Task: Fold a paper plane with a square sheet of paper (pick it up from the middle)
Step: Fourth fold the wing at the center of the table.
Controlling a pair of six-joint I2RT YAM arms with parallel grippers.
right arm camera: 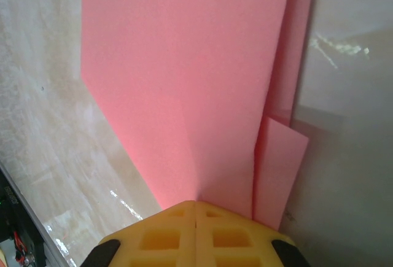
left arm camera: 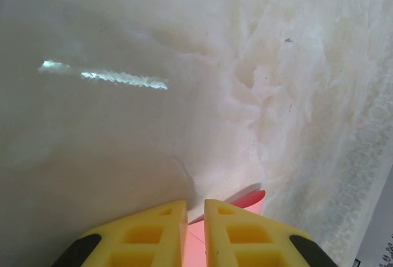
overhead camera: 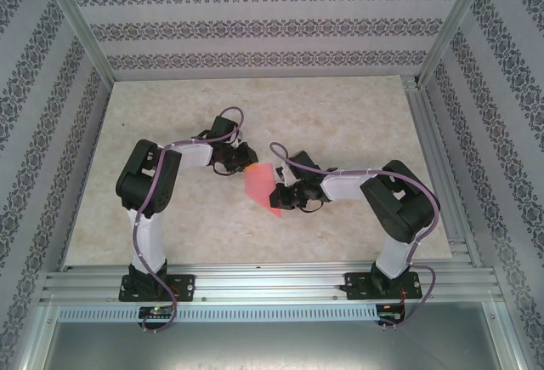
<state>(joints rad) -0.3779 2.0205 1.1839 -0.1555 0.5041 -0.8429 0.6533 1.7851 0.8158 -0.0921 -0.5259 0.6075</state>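
Right gripper [right arm camera: 195, 208] clamped on folded pink paper [right arm camera: 184, 83] at surface [overhead camera: 340, 115] centre; left gripper [left arm camera: 195, 204] narrow gap astride paper's far edge, hold unclear.

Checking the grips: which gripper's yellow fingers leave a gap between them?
The left gripper: a narrow slit shows between its fingers, with the pink paper in it. On the right gripper the fingers meet flush, pinching the paper.

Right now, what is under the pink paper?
Pale table lies under the paper; a folded flap peeks out below one edge. Anything beneath the middle is covered.
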